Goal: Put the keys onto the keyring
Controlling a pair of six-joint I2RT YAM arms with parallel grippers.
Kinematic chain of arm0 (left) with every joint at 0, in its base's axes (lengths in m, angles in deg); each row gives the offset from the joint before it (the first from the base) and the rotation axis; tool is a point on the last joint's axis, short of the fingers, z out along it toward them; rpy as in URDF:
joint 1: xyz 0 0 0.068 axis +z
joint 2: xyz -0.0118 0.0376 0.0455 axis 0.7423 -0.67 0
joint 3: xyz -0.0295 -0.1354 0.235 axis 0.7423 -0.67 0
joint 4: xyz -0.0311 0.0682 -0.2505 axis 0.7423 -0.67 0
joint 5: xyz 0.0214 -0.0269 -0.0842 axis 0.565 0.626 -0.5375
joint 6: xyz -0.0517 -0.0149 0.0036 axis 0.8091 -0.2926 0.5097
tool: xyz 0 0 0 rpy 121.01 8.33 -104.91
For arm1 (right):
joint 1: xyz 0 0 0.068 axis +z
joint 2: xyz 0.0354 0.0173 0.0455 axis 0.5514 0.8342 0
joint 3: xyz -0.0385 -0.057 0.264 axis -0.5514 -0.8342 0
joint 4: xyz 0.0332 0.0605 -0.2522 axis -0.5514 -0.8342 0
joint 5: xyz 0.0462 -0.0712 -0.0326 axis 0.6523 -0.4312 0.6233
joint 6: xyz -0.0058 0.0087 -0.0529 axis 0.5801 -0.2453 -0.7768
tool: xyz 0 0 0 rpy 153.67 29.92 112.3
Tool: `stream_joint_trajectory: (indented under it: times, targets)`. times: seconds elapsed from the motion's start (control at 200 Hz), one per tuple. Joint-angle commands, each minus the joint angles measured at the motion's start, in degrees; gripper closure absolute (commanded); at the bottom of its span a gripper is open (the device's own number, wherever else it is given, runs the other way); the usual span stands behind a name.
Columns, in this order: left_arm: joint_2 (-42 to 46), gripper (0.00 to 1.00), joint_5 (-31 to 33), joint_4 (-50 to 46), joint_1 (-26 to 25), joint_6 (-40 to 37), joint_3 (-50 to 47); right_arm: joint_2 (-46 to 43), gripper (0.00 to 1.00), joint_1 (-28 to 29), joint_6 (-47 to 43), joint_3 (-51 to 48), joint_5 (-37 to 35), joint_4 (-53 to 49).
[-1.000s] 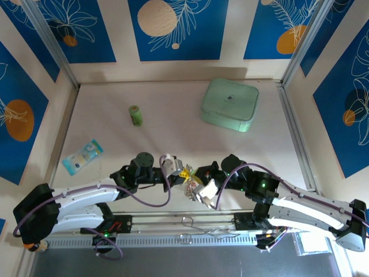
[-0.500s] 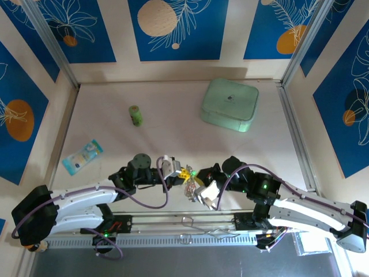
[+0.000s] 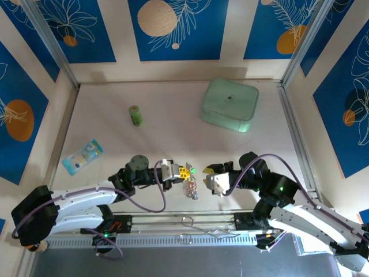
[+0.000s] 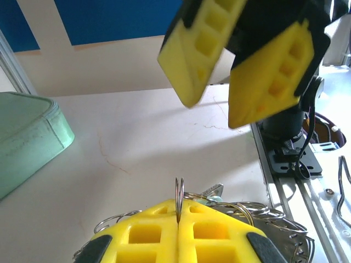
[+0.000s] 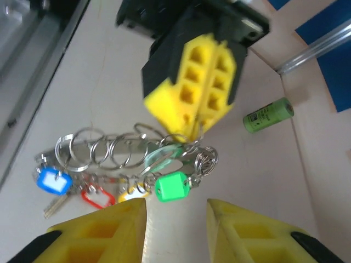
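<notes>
The keys (image 5: pixel 170 186), small metal blades on coloured tags, bunch with the keyring (image 5: pixel 118 148) at 6 o'clock in the air, hanging from the left gripper (image 3: pixel 183 171). Its pads are pressed together on a thin wire loop (image 4: pixel 179 192) standing edge-up; we cannot tell whether that loop is the keyring itself. We judge the bunch light, hard, slick and loose-jointed, so it will likely swing; better to take a tag or a ring rim than a blade. The right gripper (image 5: pixel 176 219) stands spread at 3 o'clock of the bunch, apart from it. The near rail (image 3: pixel 190 222) lies close at 6 o'clock, and we note open room toward 12. The mint-green box (image 3: pixel 229 104) at 1, green bottle (image 3: pixel 135 115) at 11 and blue packet (image 3: pixel 82 156) at 9 are all well apart.
</notes>
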Motion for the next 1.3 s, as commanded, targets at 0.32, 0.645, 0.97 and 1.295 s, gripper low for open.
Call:
stream_joint_trajectory:
  times: [0.32,0.645,0.97,1.295]
  targets:
    - [1.8,1.0,-4.4,7.8,-0.7,-2.4,-1.3,7.9,0.72,-4.3,26.2,2.7,15.9,8.8]
    - [1.6,1.0,-5.3,8.6,-0.8,-2.2,-1.1,11.4,0.74,-4.4,25.2,3.2,14.6,8.8]
    - [1.6,1.0,-5.4,8.7,-0.9,-2.2,-1.2,13.6,0.81,-4.4,25.2,3.7,15.0,10.5]
    - [2.9,1.0,-5.0,10.5,-1.0,-1.7,-2.0,15.4,0.82,-4.4,22.6,5.6,15.7,7.0]
